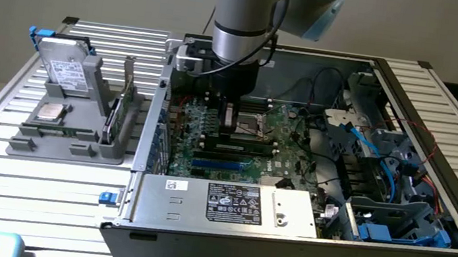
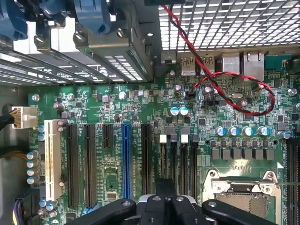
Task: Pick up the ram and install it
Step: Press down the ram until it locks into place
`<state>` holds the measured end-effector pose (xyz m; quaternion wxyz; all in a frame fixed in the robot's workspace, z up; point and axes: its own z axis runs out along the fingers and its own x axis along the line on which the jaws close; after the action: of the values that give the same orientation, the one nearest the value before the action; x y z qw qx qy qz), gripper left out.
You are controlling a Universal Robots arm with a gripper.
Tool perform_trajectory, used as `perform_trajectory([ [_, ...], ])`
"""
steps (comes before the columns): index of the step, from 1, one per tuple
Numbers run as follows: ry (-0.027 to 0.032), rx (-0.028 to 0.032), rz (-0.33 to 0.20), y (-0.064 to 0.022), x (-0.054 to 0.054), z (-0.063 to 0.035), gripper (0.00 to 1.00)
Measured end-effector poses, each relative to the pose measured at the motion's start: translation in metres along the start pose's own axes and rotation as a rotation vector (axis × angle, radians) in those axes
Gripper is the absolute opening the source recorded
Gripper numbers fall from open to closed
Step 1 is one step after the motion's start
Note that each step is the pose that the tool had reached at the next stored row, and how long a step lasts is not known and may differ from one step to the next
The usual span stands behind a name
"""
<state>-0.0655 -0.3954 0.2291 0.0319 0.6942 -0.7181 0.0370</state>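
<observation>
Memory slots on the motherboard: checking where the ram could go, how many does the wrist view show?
4, side by side between the blue slot and the processor socket: two white-latched slots alternating with two black-latched slots. The gripper hides one end.

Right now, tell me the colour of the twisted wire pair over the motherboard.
Red and black: the twisted wires cross the green motherboard, clearest in the wrist view.

Arm [image 1: 243, 17]: one, grey with blue joint caps, descending vertically from upper centre of the exterior view. Gripper [image 1: 232, 117]: black, pointing down, jaws closed.
</observation>
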Motion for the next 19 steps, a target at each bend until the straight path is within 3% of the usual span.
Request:
perform_trajectory([
  [12,0.0002,-0.0002,0.0,0.0004,0.0,0.0043,0.11],
  [13,-0.0019,0.0014,0.0,0.0001,-0.001,0.0027,0.11],
  [15,-0.0003,0.0001,0.0,-0.0016,0.0,-0.0053,0.11],
  [19,-0.0001,0.0,0.0,-0.0127,0.001,-0.0116,0.11],
])
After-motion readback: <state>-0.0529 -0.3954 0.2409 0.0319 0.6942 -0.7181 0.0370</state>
